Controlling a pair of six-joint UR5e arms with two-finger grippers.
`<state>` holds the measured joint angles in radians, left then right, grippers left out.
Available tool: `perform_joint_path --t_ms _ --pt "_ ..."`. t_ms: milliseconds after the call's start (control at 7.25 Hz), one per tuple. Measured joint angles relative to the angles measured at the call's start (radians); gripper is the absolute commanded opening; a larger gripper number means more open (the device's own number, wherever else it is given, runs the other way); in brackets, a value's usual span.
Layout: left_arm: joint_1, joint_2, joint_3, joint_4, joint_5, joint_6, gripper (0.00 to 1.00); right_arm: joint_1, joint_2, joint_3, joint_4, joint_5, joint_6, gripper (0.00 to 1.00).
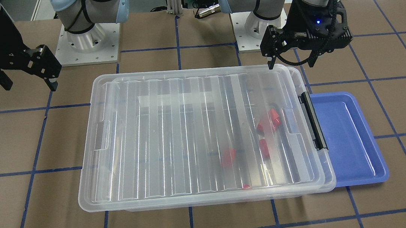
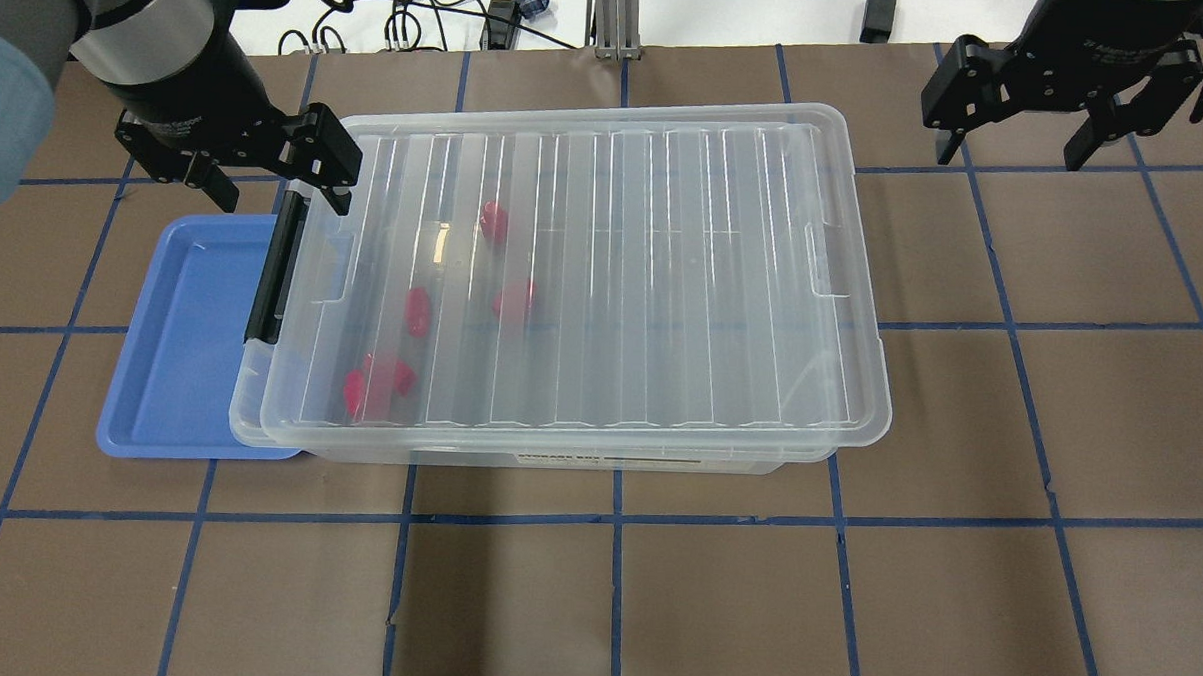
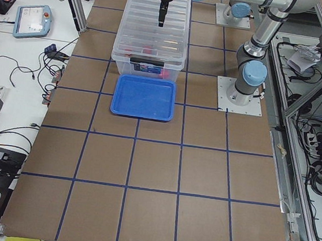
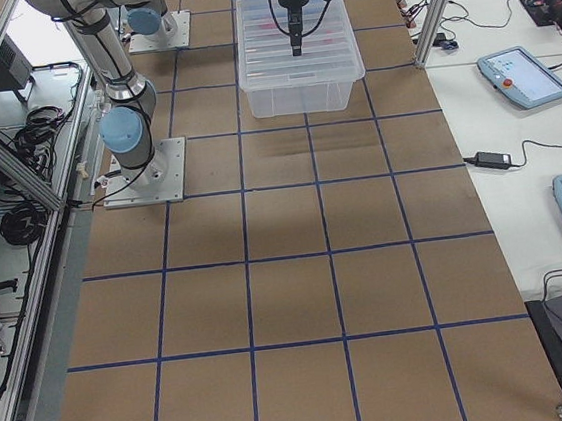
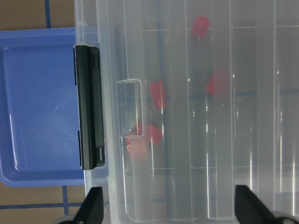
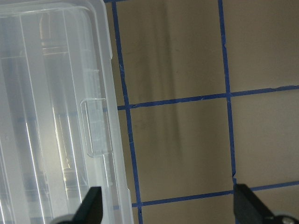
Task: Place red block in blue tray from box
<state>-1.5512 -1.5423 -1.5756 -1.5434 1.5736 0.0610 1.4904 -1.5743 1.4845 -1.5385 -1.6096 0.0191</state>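
Brown table [image 2: 652, 600] taped in blue squares (cables [image 2: 413, 16] beyond the box [image 2: 604, 278]); left gripper [image 2: 284, 202] and right gripper [image 2: 1015, 152] hang at either end of the box, jaws spread

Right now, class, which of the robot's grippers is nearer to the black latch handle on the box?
Left. The left gripper hangs by one end of the latch handle. The right gripper is past the opposite end of the box, over the table.

clear ribbed plastic box [image 2: 664, 280], glossy blue tray [image 2: 175, 363]
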Motion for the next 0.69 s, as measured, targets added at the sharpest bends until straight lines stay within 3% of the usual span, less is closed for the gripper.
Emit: perform_joint_path --t_ms 690 --pt "-0.001 -0.013 -0.015 0.0 0.007 0.003 1.0 0.059 0.043 0.062 0.003 0.001 0.015 1.0"
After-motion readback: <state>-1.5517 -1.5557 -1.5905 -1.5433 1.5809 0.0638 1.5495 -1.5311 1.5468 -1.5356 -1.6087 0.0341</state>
